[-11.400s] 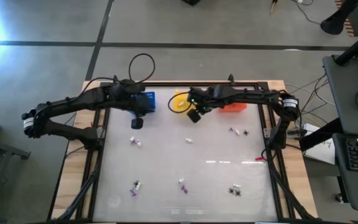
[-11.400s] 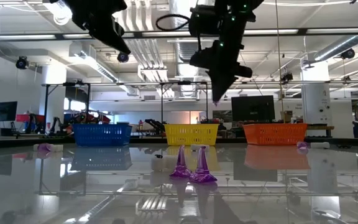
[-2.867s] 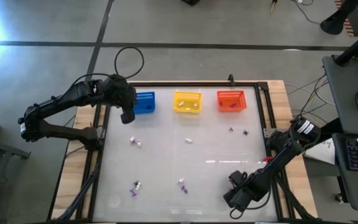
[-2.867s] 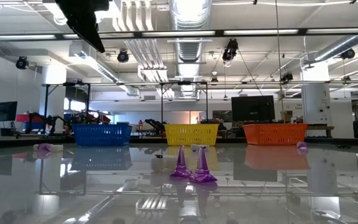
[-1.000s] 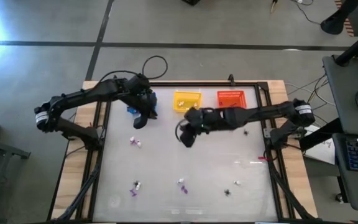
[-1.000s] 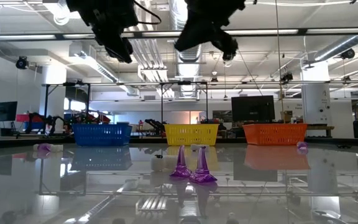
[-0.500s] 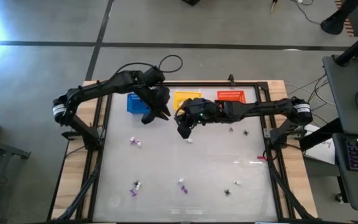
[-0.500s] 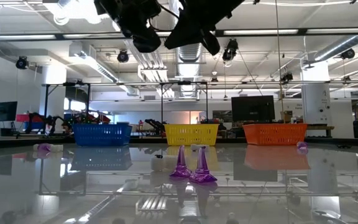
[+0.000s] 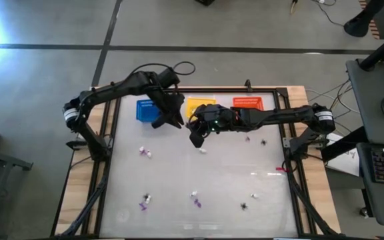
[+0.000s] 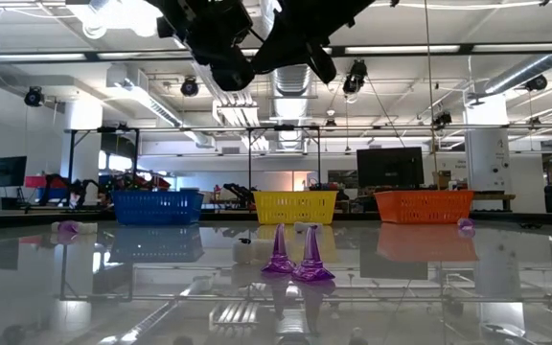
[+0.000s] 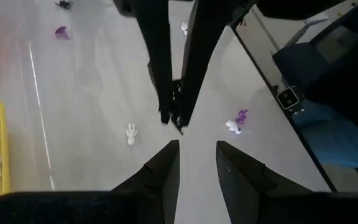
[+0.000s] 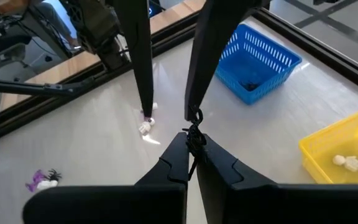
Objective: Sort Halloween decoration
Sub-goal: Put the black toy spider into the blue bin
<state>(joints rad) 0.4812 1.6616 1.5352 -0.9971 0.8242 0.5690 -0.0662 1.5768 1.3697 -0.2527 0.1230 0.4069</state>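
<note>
My right gripper (image 9: 195,138) hangs above the table in front of the yellow basket, shut on a tiny black trinket (image 12: 194,132). My left gripper (image 9: 176,122) faces it tip to tip, open and touching nothing. In the right wrist view its two long fingers (image 12: 143,74) stand just beyond the trinket. More trinkets lie on the table: a white one (image 9: 203,150) below the grippers, a white and purple pair (image 9: 145,153), purple ones (image 9: 195,198) and black ones (image 9: 248,202). A white figure (image 12: 348,162) lies in the yellow basket. My right gripper pinches the black trinket (image 12: 194,132) between its two fingertips (image 12: 178,149), and the trinket sticks out past them. The fingers slant down from the table's right side. The trinket is lifted clear of the table.
Three mesh baskets stand in a row at the far edge: blue (image 9: 145,110), yellow (image 9: 202,107) and orange-red (image 9: 249,103). Two purple cones (image 10: 293,254) stand near the near edge. A dark frame (image 9: 289,153) rims the table. A person (image 11: 328,118) is beside the table.
My left gripper has swung toward the table's right, from beside the blue basket to right in front of my right gripper. My right gripper has risen and stays shut on the black trinket.
</note>
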